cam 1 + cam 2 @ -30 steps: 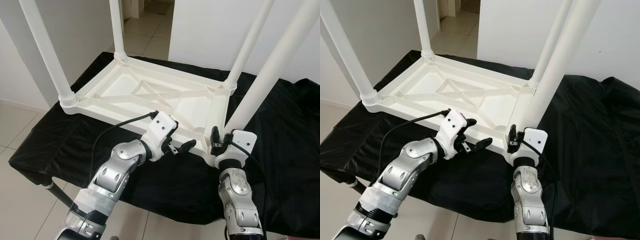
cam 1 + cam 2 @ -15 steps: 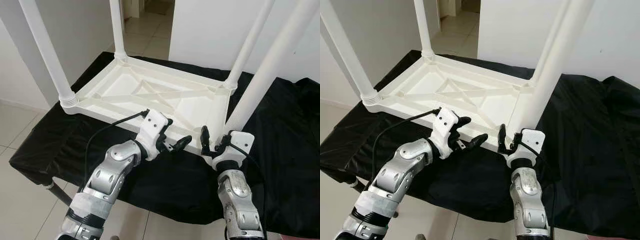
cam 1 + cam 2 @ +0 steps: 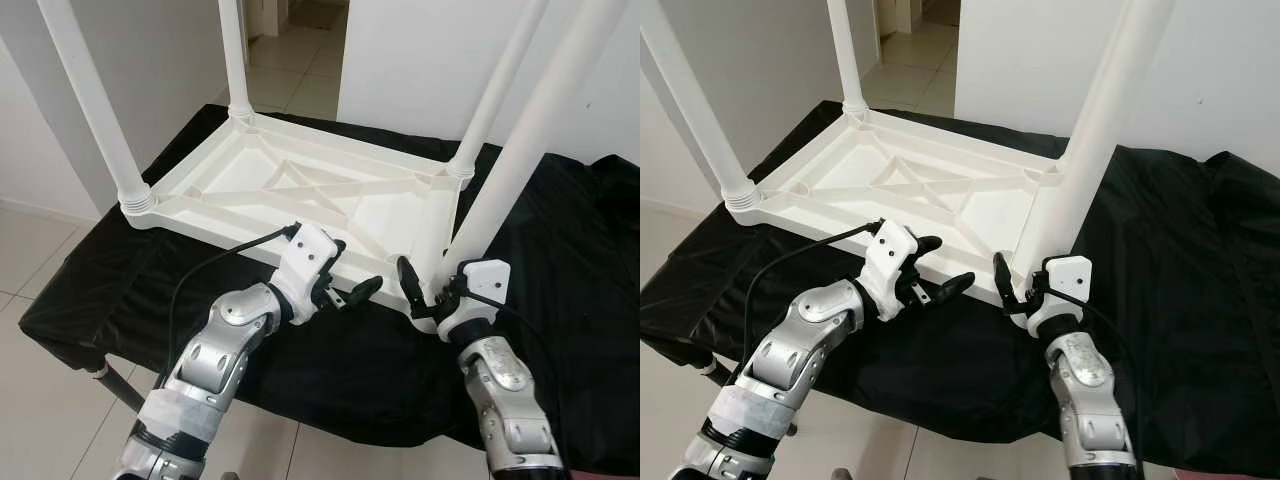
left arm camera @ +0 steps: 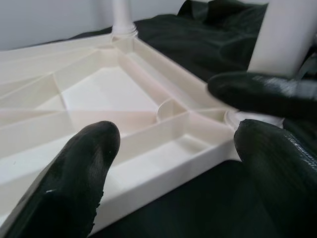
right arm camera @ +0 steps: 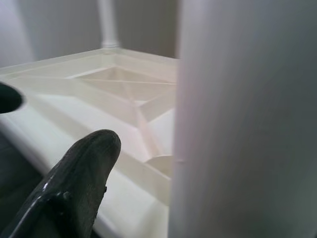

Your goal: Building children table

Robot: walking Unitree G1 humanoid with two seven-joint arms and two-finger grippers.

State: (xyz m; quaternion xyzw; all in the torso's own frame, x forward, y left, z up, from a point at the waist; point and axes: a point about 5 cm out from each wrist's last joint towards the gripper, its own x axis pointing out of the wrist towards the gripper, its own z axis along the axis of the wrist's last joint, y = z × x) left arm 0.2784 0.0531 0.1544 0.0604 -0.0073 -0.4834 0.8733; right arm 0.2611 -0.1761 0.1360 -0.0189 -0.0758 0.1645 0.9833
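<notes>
A white plastic children's table point(image 3: 250, 175) lies upside down on a black cloth point(image 3: 110, 280), with its legs pointing up. The near right leg point(image 3: 520, 150) stands slightly tilted in its corner socket. My right gripper point(image 3: 425, 287) is open at that leg's base; one black finger point(image 5: 84, 173) stands apart from the leg point(image 5: 237, 119), and the other is hidden behind it. My left gripper point(image 3: 348, 273) is open, close to the table's near rim point(image 4: 163, 163) just left of that corner. Nothing is between its fingers point(image 4: 74, 173).
The cloth-covered surface ends close in front of me, and a grey support leg point(image 3: 120, 385) pokes out below it. Tiled floor point(image 3: 30, 260) lies to the left. A doorway point(image 3: 300, 50) opens behind the table, with a white wall point(image 3: 420, 60) to its right.
My right gripper's visible finger has spread away from the near right leg, whose top has swung a little left. My left gripper has drawn back slightly left along the rim.
</notes>
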